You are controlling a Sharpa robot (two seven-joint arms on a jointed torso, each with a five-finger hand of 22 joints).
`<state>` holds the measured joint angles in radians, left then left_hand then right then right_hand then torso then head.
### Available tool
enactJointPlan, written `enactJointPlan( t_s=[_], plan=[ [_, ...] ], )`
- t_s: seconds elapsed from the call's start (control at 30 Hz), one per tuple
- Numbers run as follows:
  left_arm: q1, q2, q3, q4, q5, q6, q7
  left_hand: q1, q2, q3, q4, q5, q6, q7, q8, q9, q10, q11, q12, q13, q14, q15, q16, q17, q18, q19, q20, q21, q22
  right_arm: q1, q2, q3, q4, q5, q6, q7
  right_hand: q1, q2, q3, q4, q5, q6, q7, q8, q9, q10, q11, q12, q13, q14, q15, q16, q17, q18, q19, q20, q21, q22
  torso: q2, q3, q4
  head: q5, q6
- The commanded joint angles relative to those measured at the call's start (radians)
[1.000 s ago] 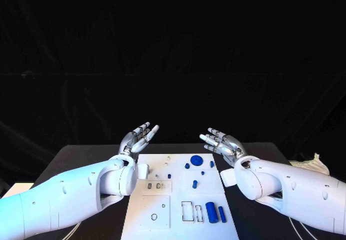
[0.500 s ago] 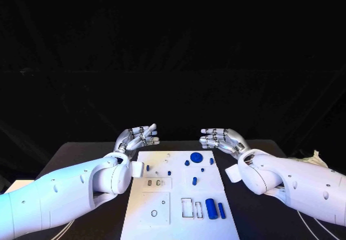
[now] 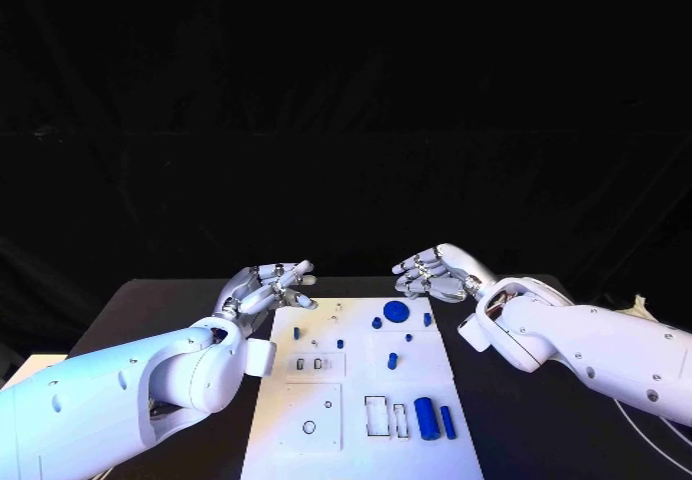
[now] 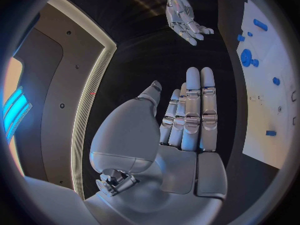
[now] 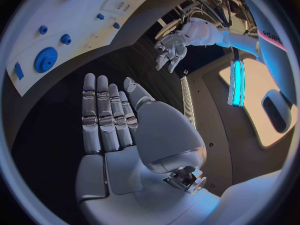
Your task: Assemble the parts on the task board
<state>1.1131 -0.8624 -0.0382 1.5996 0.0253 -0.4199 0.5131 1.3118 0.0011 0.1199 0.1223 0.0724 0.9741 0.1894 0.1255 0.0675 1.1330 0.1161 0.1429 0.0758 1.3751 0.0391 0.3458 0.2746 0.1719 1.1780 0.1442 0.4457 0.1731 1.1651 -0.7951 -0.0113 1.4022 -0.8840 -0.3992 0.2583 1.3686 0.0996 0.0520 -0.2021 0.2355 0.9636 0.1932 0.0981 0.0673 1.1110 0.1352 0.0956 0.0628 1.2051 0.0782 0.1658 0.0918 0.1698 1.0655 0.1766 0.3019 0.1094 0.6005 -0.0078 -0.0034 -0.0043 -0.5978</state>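
Note:
The white task board (image 3: 433, 372) lies lengthwise in the middle of the table. A blue gear (image 3: 395, 311) sits near its far end with small blue parts around it. A thick blue cylinder (image 3: 426, 415) and a thin blue pin (image 3: 447, 421) lie near the front right. My left hand (image 3: 271, 285) hovers over the board's far left corner and my right hand (image 3: 437, 274) over its far right corner. Both hold nothing. In the left wrist view my left hand (image 4: 181, 130) has straight fingers; in the right wrist view my right hand (image 5: 119, 120) does too.
Black table surface (image 3: 159, 310) flanks the board on both sides. A crumpled pale object (image 3: 642, 305) lies at the table's right edge. In the wrist views the board (image 4: 269, 100) (image 5: 75, 15) lies beside each hand, the gear (image 4: 246, 57) (image 5: 45, 60) on it.
Both hands have tipped from fingers raised upward to roughly level and moved back toward the board's far end. Nothing was picked up.

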Motion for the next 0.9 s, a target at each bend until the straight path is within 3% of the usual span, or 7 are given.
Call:
enactJointPlan(
  t_s=[0.03,0.27,0.43,0.53,0.63,0.77,0.9],
  plan=[
    [0.003,-0.025,0.001,0.048,0.012,0.042,-0.020,0.002,-0.006,0.001,-0.007,0.002,0.005,0.002,-0.010,-0.001,0.008,0.001,-0.012,-0.002,0.014,-0.003,0.019,0.029,0.011,0.014,-0.005,0.013,0.006,0.016,-0.003,0.002,0.012,-0.368,0.081,-0.144,-0.011,-0.040,0.022,-0.039,-0.015,0.076,-0.033,-0.010,0.005,0.102,-0.044,-0.018,0.003,0.223,-0.069,0.082,0.065,0.014,0.197,-0.076,0.142,0.062,0.036,0.0026,0.0126,-0.007,0.002],
    [0.010,-0.079,0.002,0.133,0.043,0.039,-0.030,-0.010,-0.010,0.001,-0.015,0.002,0.005,0.006,-0.026,-0.001,0.006,0.006,-0.030,-0.003,-0.018,0.002,0.039,0.077,0.008,0.002,-0.003,0.020,0.010,0.044,-0.009,0.004,0.043,-0.619,0.128,-0.266,-0.047,-0.052,0.048,-0.042,-0.056,0.110,-0.052,-0.025,0.005,0.141,-0.068,-0.034,0.003,0.305,-0.093,0.221,0.179,0.011,0.262,-0.111,0.269,0.137,0.084,0.0030,0.0218,-0.021,0.011],
    [0.015,-0.098,0.003,0.173,0.048,0.049,-0.031,-0.018,-0.008,0.003,-0.022,0.002,0.009,0.007,-0.034,-0.001,0.009,0.007,-0.038,-0.001,-0.033,0.002,0.060,0.113,0.009,-0.003,-0.001,0.029,0.015,0.062,-0.003,0.006,0.057,-0.736,0.147,-0.324,-0.076,-0.070,0.096,-0.040,-0.078,0.109,-0.060,-0.034,0.005,0.119,-0.070,-0.034,0.002,0.304,-0.093,0.370,0.277,-0.024,0.310,-0.115,0.544,0.446,0.112,0.0044,0.0271,-0.022,0.023],
    [0.017,-0.099,0.004,0.183,0.050,0.051,-0.030,-0.020,-0.007,0.004,-0.023,0.002,0.010,0.007,-0.036,-0.001,0.010,0.007,-0.039,-0.001,-0.035,0.002,0.067,0.124,0.009,-0.003,-0.001,0.033,0.018,0.070,0.001,0.008,0.064,-0.792,0.157,-0.353,-0.090,-0.081,0.121,-0.031,-0.084,0.113,-0.066,-0.033,0.006,0.108,-0.071,-0.034,0.001,0.300,-0.094,0.419,0.311,-0.035,0.311,-0.113,0.629,0.544,0.128,0.0046,0.0301,-0.028,0.034],
    [0.018,-0.097,0.004,0.188,0.050,0.053,-0.031,-0.021,-0.006,0.005,-0.024,0.002,0.010,0.007,-0.037,-0.001,0.010,0.007,-0.040,0.000,-0.036,0.002,0.069,0.128,0.009,-0.003,-0.001,0.034,0.018,0.076,0.004,0.010,0.068,-0.826,0.164,-0.372,-0.100,-0.097,0.148,-0.017,-0.091,0.112,-0.068,-0.034,0.006,0.100,-0.070,-0.034,0.001,0.297,-0.091,0.468,0.346,-0.047,0.320,-0.112,0.729,0.662,0.138,0.0032,0.0351,-0.036,0.033],
    [0.018,-0.097,0.004,0.191,0.051,0.056,-0.033,-0.021,-0.005,0.006,-0.025,0.002,0.010,0.007,-0.038,-0.001,0.010,0.007,-0.041,0.000,-0.039,0.002,0.071,0.132,0.009,-0.004,-0.001,0.035,0.019,0.083,0.009,0.011,0.072,-0.852,0.169,-0.385,-0.105,-0.114,0.169,-0.003,-0.094,0.105,-0.068,-0.035,0.005,0.087,-0.067,-0.034,0.001,0.292,-0.090,0.501,0.370,-0.056,0.321,-0.108,0.791,0.736,0.145,0.0039,0.0392,-0.039,0.025],
    [0.018,-0.101,0.004,0.198,0.051,0.056,-0.034,-0.021,-0.005,0.006,-0.026,0.002,0.010,0.007,-0.039,-0.001,0.010,0.007,-0.042,0.000,-0.039,0.002,0.072,0.133,0.009,-0.004,-0.001,0.036,0.019,0.086,0.015,0.011,0.073,-0.865,0.177,-0.391,-0.103,-0.138,0.208,0.027,-0.096,0.099,-0.068,-0.034,0.006,0.077,-0.065,-0.032,0.002,0.289,-0.085,0.615,0.478,-0.071,0.331,-0.102,0.898,0.868,0.152,0.0041,0.0412,-0.040,0.023]
  ],
)
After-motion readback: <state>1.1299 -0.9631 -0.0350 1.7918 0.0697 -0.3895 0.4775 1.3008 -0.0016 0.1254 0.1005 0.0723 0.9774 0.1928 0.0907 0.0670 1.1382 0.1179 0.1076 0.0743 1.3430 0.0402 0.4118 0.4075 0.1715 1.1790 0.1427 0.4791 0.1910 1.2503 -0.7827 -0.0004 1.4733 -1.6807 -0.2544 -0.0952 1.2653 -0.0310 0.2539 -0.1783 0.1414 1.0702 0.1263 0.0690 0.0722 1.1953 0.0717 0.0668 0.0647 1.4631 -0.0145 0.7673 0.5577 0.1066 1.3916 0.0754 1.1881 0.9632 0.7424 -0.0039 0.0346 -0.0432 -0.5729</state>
